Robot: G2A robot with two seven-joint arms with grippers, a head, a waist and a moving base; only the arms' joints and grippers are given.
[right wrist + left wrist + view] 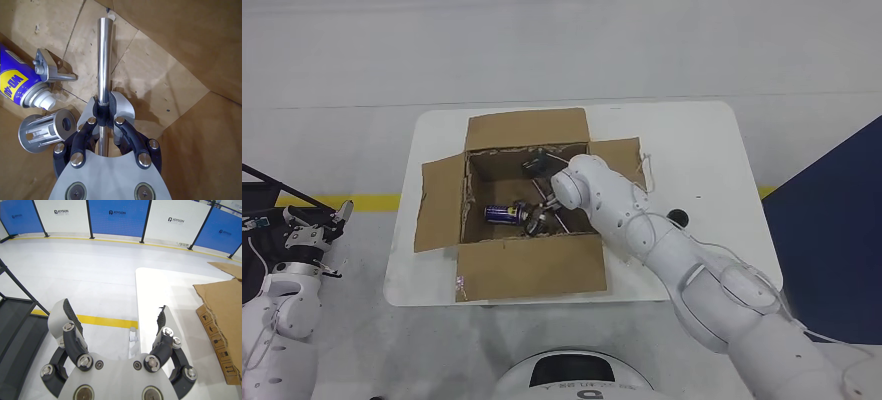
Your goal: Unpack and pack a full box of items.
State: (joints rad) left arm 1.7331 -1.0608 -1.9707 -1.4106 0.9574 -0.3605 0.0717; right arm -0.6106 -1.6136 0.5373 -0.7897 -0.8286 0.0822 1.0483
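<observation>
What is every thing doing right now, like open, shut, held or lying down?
Box, open, flaps folded out.
Metal tube, held by the right hand.
Right hand, shut on the tube, inside the box.
Spray can, lying on its side on the box floor.
Metal drum, lying on its side beside the can.
Bracket, lying on the box floor.
Left hand, open and empty, beside the table.

One cardboard box (pixel 532 268), five items inside.
Inside are one blue spray can (pixel 13 75), one polished steel tube (pixel 104 56), one slotted metal cylinder (pixel 41 130), one metal bracket (pixel 47 68) and one dark item (pixel 539 160).
</observation>
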